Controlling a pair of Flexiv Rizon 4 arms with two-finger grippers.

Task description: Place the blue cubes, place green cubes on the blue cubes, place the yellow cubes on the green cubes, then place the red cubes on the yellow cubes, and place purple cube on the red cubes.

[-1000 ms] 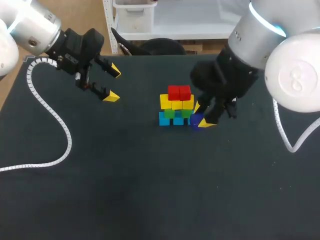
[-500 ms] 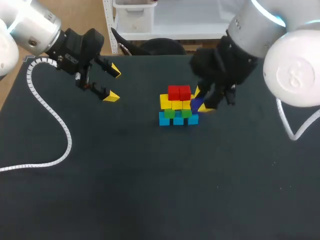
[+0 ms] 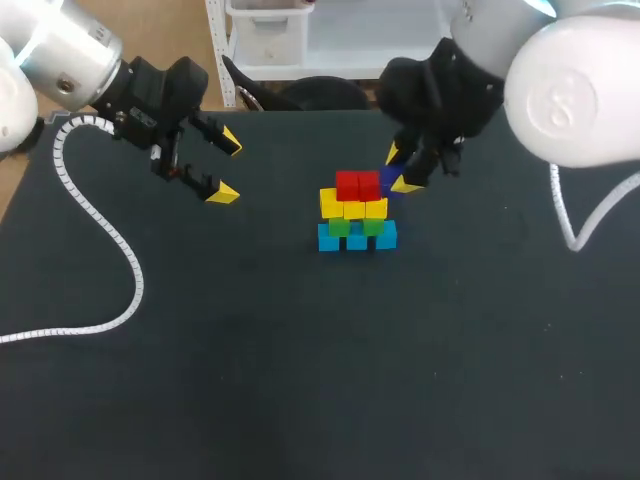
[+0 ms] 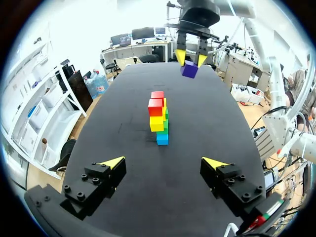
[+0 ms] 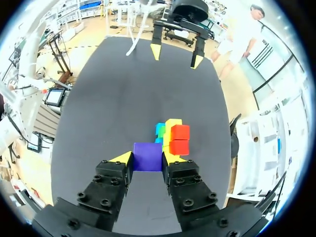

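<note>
— Head view first: what is the surface?
— A black table (image 3: 300, 380), with a white coiled cable (image 3: 100, 240) lying along its left side. In the middle stands the stack: blue cubes (image 3: 357, 239) at the base, green cubes (image 3: 352, 226) on them, then yellow cubes (image 3: 352, 207), with red cubes (image 3: 359, 185) on top.
— And the arms?
— The right gripper (image 3: 399, 170) hangs just beside the red cubes, on their right. Its fingers are pinched on the purple cube (image 3: 388, 178), which is lifted off the table. The left gripper (image 3: 227, 168) is well apart to the left, fingers spread wide and holding nothing.
— The left wrist view?
— Its own yellow tips stand wide apart over bare table, with the stack ahead between them. Beyond the stack, the right gripper (image 4: 189, 55) holds the purple cube (image 4: 189, 69) in the air.
— The right wrist view?
— The purple cube (image 5: 147, 156) fills the gap between the two fingers, and each finger touches one side of it. The stack is just ahead, off to one side. The left gripper (image 5: 176, 56) is far across the table, its fingers parted.
</note>
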